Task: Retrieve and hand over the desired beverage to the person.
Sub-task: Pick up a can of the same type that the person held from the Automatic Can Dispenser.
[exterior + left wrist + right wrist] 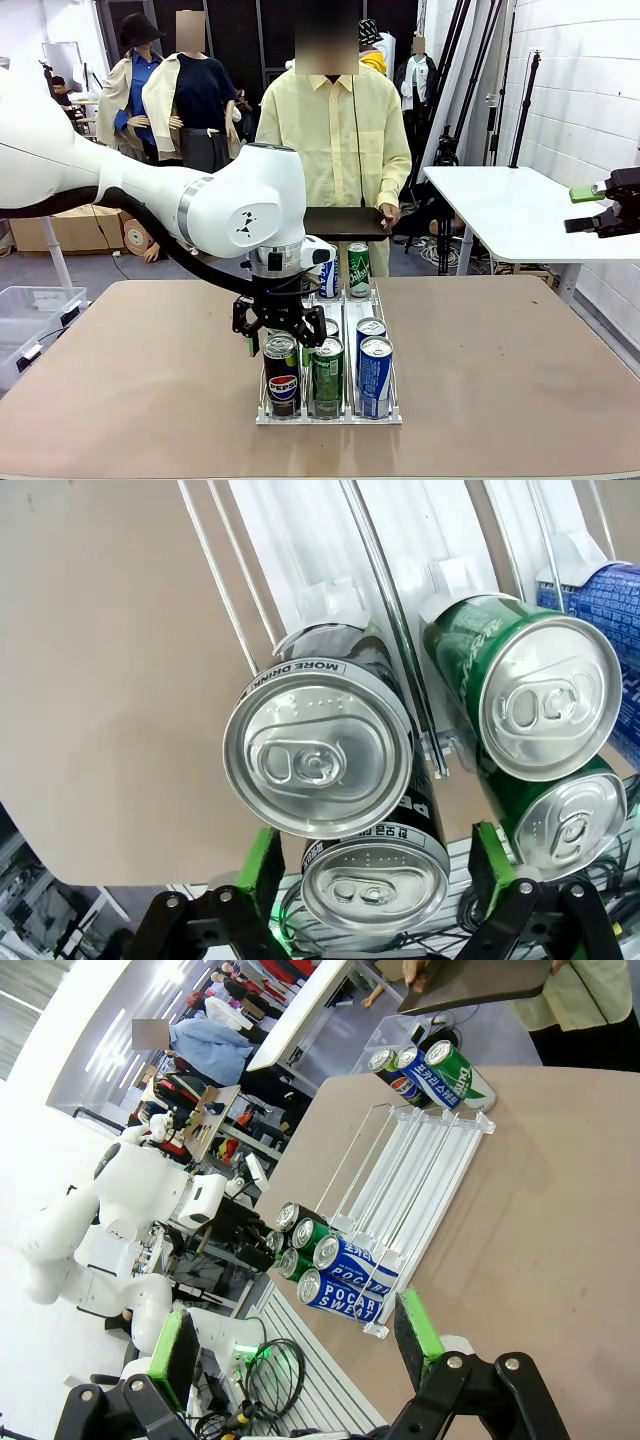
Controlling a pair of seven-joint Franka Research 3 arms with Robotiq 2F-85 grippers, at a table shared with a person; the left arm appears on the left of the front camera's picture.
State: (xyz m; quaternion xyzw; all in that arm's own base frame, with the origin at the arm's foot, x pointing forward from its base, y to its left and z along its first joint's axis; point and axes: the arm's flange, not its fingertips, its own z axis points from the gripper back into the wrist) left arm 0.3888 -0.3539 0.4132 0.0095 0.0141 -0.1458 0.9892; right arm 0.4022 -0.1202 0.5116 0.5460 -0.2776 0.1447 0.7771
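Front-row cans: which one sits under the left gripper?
The black Pepsi can, leftmost of the three; the left gripper hangs directly above it, not the green can or blue can.

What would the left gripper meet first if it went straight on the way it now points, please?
Most likely the front black Pepsi can in the rack: the left gripper has its open jaws either side of the lid, though depth is unclear.

The person (345, 130) wears a pale-yellow shirt and holds a dark tray (345, 222). The surface (520, 380) is plain tan. At the front of the clear rack (330, 416) stand a black can (283, 382) with a red, white and blue roundel, a green can (327, 375) and a blue can (375, 375) with white lettering, all silver-topped. The left claw (375, 870) and right claw (295, 1345) are black with green pads. The left arm (240, 210) is white.
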